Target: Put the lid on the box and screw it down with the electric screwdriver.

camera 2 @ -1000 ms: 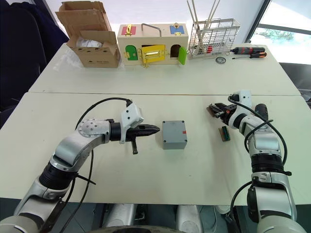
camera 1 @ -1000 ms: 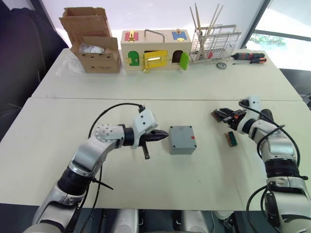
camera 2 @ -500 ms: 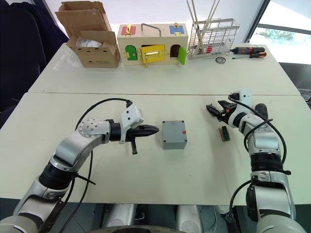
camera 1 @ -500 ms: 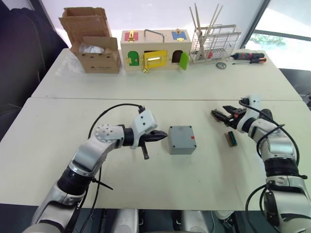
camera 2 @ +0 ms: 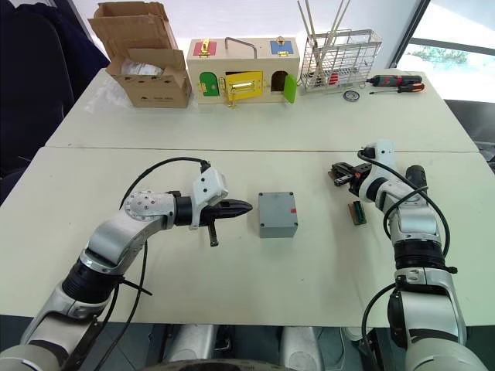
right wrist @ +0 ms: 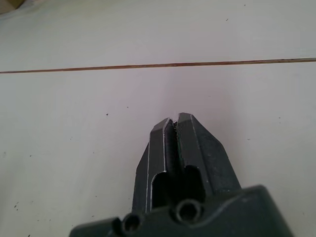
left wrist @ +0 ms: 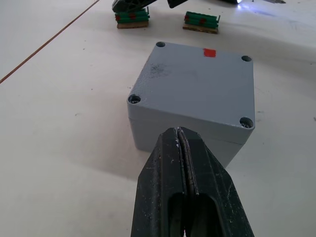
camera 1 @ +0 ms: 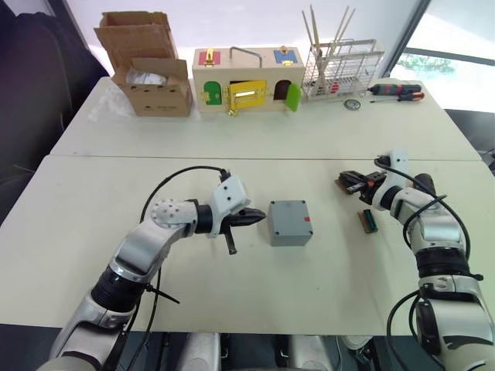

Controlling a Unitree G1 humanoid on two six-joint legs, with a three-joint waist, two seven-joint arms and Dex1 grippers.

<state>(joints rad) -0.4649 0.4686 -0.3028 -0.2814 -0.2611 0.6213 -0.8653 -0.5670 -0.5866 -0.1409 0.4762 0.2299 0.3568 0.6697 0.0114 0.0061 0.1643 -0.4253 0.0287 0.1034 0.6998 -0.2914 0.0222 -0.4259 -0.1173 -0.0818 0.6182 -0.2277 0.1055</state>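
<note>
Box [camera 1: 290,222] at frame centre, lid [left wrist: 197,84] on.
Two tools clenched empty: left tool [camera 1: 255,217] beside box, right tool [camera 2: 341,171] mid-right.

Small grey plastic box [camera 1: 290,222], cube-like, standing upright near the middle of the white table. Lid [left wrist: 197,85] already seated on top, flush and square with the walls, a screw hole in each corner and a small red mark near its right edge. Thick black electric screwdriver [camera 1: 399,90] lying on its side at the table's far right.
</note>
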